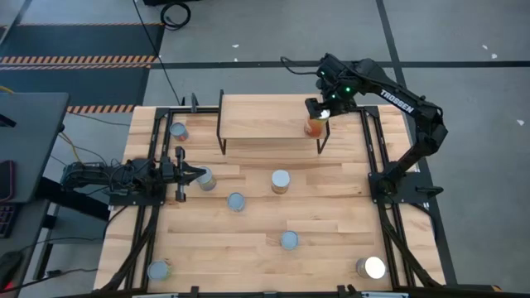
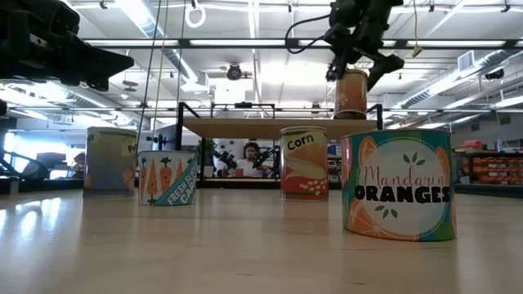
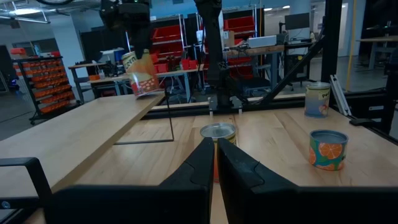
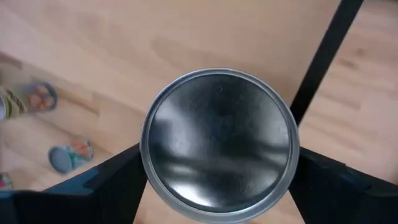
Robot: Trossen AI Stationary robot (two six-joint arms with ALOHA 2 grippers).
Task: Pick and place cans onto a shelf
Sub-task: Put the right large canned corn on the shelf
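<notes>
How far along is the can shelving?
Early. Nothing sits clear of a gripper on the shelf yet. In hand: the right gripper is over the shelf's right end with an orange-labelled can between its fingers; whether it is released yet is unclear. Left: seven cans on the table, including the corn can and mandarin oranges can. The left gripper waits shut beside a can.

One can (image 1: 315,126) on shelf (image 1: 261,117) right end; seven cans (image 1: 281,181) on table (image 1: 248,248) before shelf.
</notes>
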